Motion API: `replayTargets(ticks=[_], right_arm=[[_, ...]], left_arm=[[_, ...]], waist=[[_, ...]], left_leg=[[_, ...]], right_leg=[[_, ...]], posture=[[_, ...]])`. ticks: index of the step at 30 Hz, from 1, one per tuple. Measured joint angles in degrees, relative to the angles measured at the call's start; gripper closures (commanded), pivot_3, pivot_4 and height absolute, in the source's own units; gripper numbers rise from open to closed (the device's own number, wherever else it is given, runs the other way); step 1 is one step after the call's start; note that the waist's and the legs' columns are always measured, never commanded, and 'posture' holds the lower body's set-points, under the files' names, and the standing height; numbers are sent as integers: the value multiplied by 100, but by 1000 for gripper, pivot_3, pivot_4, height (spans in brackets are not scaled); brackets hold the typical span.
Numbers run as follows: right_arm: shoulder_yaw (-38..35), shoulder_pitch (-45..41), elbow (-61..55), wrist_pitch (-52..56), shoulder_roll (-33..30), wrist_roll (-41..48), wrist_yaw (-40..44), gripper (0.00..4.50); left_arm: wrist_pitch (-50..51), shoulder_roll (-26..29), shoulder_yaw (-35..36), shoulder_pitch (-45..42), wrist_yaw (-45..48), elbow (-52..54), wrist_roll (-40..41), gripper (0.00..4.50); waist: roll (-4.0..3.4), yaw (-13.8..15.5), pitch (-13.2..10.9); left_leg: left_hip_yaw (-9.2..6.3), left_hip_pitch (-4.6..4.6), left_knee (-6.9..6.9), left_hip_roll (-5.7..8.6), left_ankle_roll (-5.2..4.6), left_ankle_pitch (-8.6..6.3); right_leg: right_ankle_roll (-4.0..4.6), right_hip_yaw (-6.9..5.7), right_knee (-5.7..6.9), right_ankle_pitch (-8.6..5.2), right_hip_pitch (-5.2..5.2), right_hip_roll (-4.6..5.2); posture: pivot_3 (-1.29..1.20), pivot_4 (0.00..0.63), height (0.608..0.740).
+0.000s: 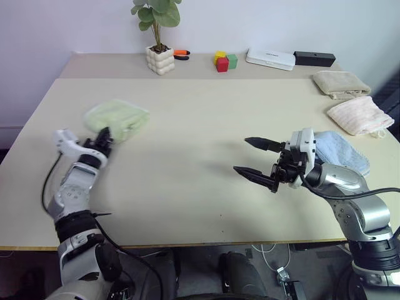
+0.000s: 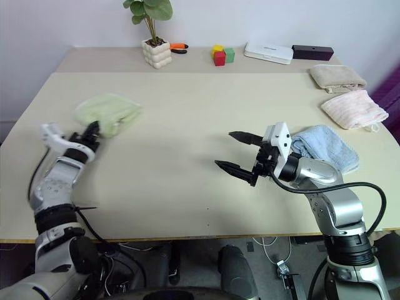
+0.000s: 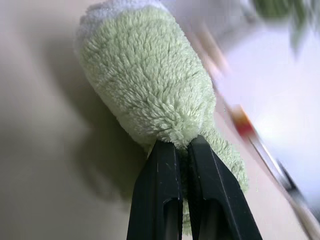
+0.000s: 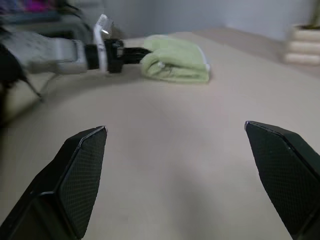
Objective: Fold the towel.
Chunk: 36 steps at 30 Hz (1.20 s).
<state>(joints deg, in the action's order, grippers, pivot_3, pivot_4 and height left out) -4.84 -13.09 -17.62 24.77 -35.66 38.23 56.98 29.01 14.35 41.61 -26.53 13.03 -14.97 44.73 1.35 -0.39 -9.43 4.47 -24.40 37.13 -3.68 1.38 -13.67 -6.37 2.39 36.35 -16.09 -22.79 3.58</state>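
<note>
1. The light green terry cloth towel [image 1: 117, 119] lay in the left centre of the left eye frame, on the pale beige table top [image 1: 200, 206]. It formed a compact, thick bundle of several layers.
2. The left gripper [image 1: 104, 139] was clamped on the near edge of the towel. In the left wrist view its two black fingers [image 3: 159, 200] stood almost together, with green pile pinched between them.
3. The right gripper [image 1: 255, 159] hung over bare table in the right centre of the frame, pointing toward the towel, jaws spread wide and holding nothing. It stood well apart from the towel.
4. A light blue cloth [image 1: 340, 151] lay just behind the right gripper. A pink folded towel [image 1: 359, 115] and a beige folded towel [image 1: 340, 84] sat at the upper right.
5. Judgement: the folding appeared largely done. The step in hand was probably positioning or setting down the folded bundle.
6. Judgement: the next move called for lowering the bundle flat, then parting the left fingers without dragging the top layer, which could undo the fold.
</note>
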Motion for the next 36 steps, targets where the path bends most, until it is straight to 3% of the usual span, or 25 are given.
replayTargets(ticks=[4, 14, 25, 30, 36], right_arm=[[-67, -93, -14, 178, -98, 340, 254, 0], [8, -235, 105, 167, -100, 195, 377, 0], [8, -210, 119, 76, -83, 16, 309, 0], [8, -142, 127, 17, -71, -61, 263, 0], [17, -144, 158, -34, -17, -192, 237, 0]], left_arm=[[-249, -347, 105, 341, -431, 502, 164, 4460], [-571, -884, 208, 812, -1383, 1140, 578, 4460], [-621, -846, 186, 894, -1458, 1228, 843, 4460], [-715, -478, 210, 893, -1404, 1001, 859, 4460], [-682, -442, 64, 1020, -1360, 946, 894, 4460]], waist=[[6, 48, 1], [6, 64, 1], [7, 66, 1], [7, 62, 1], [6, 74, 2]], left_leg=[[-3, 1, 5, 0, -1, -1], [-2, 1, 4, 0, -1, -1], [-1, 1, 4, 0, -1, -1], [-1, 2, 3, -1, -1, -1], [1, 2, 4, 0, -1, -1]], right_leg=[[2, -2, -1, 0, 4, -2], [2, -1, -2, 0, 1, -5], [7, -1, -3, -3, 1, -8], [8, -1, -3, -4, 0, -9], [9, 0, -3, -4, 1, -7]], posture=[[0, 150, 735], [0, 150, 735], [0, 150, 735], [0, 150, 735], [0, 150, 735]])
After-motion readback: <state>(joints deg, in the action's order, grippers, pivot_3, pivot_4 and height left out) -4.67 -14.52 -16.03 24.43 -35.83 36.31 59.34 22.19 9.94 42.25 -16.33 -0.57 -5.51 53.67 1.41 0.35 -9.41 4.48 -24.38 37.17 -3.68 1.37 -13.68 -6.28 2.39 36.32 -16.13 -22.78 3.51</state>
